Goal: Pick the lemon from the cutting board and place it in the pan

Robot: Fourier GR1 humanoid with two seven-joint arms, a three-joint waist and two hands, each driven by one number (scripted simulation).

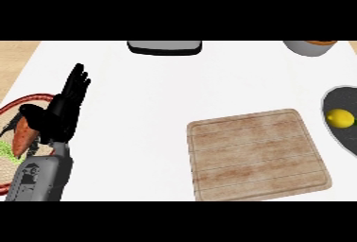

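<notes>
Lemon [340,117] in pan [346,142], off cutting board [257,153]; task looks done. Left hand [63,109] rests, fingers straight, w/ nothing held.

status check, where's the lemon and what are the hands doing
Left hand open, resting at left; right hand not in view. Small yellow lemon in dark round pan, off square wooden cutting board. Nothing blocking.
</notes>
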